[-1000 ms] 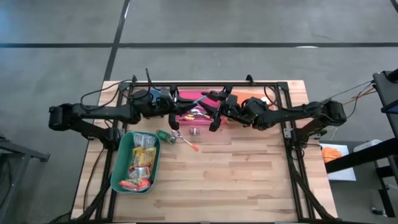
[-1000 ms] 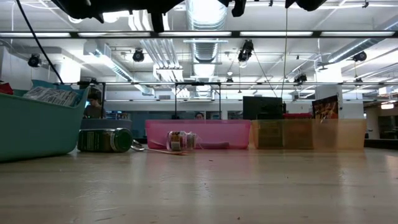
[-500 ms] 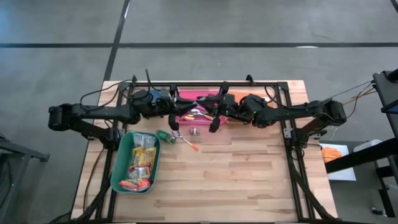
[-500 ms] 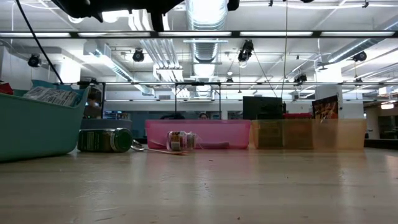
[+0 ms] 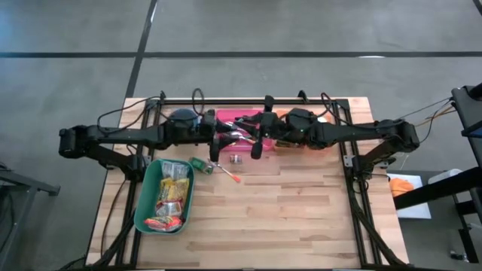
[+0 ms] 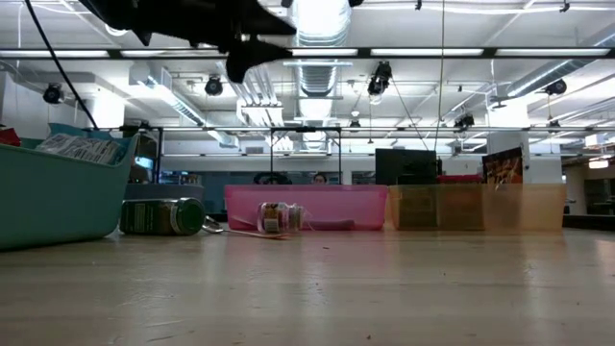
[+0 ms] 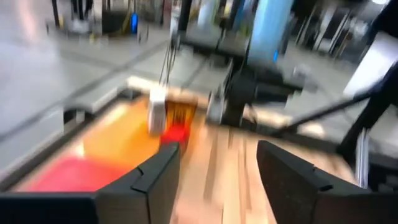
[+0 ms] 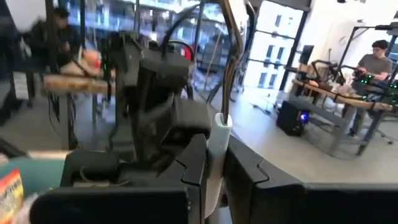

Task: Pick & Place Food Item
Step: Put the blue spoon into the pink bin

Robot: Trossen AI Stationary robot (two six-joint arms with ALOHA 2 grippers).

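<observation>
Pink bin; teal basket; pale wooden table.

Wooden table: teal bin, pink tray, can.

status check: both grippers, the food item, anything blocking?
Right gripper shut on a pale stick-shaped item, over the pink bin. Left gripper open, empty, facing it. Green bin of snacks nearby; nothing blocking.
</observation>
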